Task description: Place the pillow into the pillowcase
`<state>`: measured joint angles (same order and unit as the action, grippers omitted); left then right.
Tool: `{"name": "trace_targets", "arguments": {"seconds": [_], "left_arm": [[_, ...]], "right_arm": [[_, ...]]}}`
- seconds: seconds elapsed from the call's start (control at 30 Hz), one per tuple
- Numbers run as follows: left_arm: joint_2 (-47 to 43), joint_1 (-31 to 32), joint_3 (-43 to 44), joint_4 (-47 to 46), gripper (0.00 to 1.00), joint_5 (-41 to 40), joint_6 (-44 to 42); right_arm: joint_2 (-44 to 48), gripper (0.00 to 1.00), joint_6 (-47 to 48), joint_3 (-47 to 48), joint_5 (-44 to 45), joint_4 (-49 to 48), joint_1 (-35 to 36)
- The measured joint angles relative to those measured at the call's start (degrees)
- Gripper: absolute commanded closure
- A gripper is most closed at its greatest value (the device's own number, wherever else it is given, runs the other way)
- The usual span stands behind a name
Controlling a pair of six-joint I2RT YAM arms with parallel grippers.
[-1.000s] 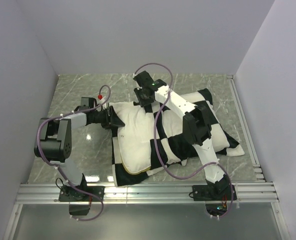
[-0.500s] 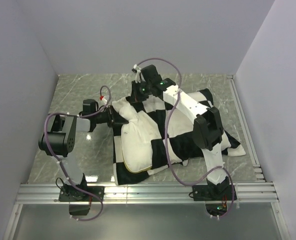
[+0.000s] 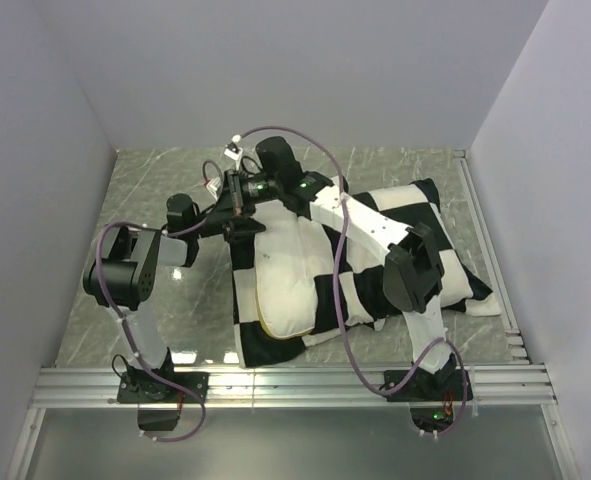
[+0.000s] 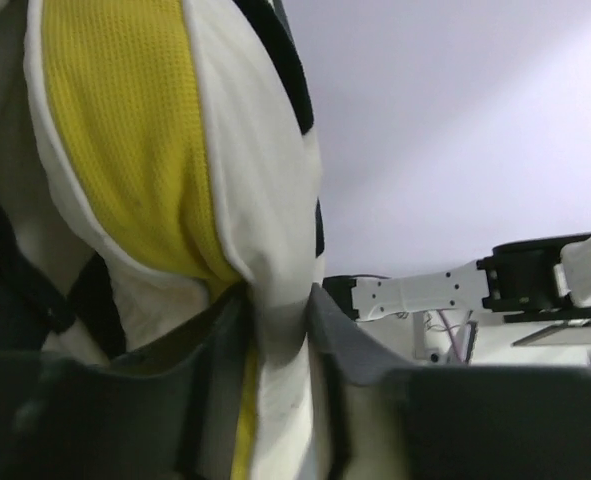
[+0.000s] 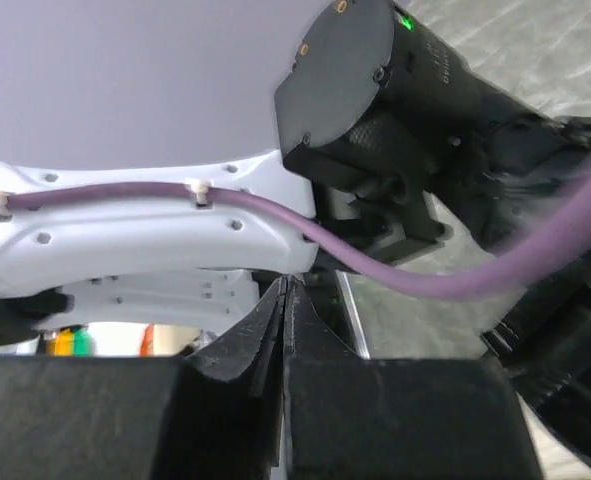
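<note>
Moved: pillowcase [image 3: 415, 215] and pillow [image 3: 283, 275] are slightly further right than a second ago, and right gripper [image 5: 283, 300] has swung to the far-left corner beside left gripper [image 4: 275, 300].
Left jaws: narrow, pinching the pillow's yellow-banded edge. Can't tell if case fabric is caught too.
Right jaws: fully closed, nothing visible between them.
Location: pillow lies mid-table [image 3: 165, 180], its right part inside the case.
Done: roughly two thirds sleeved, by my estimate.
Left: you still need the case over the bare left strip and near-left corner.
Look: plump, cream, rounded; check fabric wrinkled.
</note>
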<state>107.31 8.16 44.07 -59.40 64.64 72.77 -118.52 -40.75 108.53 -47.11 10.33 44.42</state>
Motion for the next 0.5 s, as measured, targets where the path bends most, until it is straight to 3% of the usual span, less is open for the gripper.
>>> {"name": "trace_targets", "arguments": {"seconds": [0.1, 0.13, 0.2, 0.27, 0.37, 0.5], "left_arm": [[-2.84, -2.64, 0.04, 11.10, 0.47, 0.37, -6.47], [-4.50, -3.91, 0.11, 16.96, 0.46, 0.09, -10.71], [-7.63, -6.45, 0.92, 29.49, 0.43, -0.55, -20.57], [-10.03, -8.55, 2.67, 42.21, 0.41, -1.60, -31.21], [-11.91, -11.10, 3.74, 55.28, 0.37, -2.64, -43.50], [-12.35, -16.24, 4.46, 67.32, 0.35, -4.70, -52.83]], "right_arm": [[1.40, 0.72, 4.52, 0.50, 4.87, 5.18, -2.25], [2.27, 0.51, 6.16, 0.42, 6.99, 6.73, -3.69], [4.48, 0.41, 9.35, -0.46, 11.87, 9.25, -6.60], [6.80, 0.22, 12.63, -0.76, 18.53, 12.24, -9.33], [8.13, 0.18, 18.12, 0.48, 28.85, 17.77, -9.68], [2.93, 0.15, 22.86, 7.10, 37.31, 26.38, -3.67]]}}
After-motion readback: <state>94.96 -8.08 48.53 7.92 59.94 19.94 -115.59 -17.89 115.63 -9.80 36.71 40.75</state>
